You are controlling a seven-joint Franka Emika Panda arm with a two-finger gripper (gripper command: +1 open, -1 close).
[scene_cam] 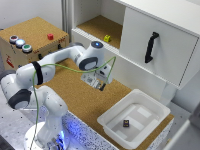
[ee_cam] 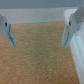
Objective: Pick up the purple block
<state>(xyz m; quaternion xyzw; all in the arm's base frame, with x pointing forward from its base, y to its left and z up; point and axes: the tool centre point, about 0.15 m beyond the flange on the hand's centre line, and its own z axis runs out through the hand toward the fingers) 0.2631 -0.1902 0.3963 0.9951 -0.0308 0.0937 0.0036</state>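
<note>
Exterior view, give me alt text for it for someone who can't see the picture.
A white robot arm reaches over a cork-topped table, its gripper well above the cork with nothing visibly in its jaws. The purple block lies in a white bin toward the exterior view's right. A yellow cube sits on a cabinet shelf behind.

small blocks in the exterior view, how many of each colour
purple block, in the white bin: 1
yellow block, on the open shelf: 1
red block, on the cork box: 1
total: 3
</note>
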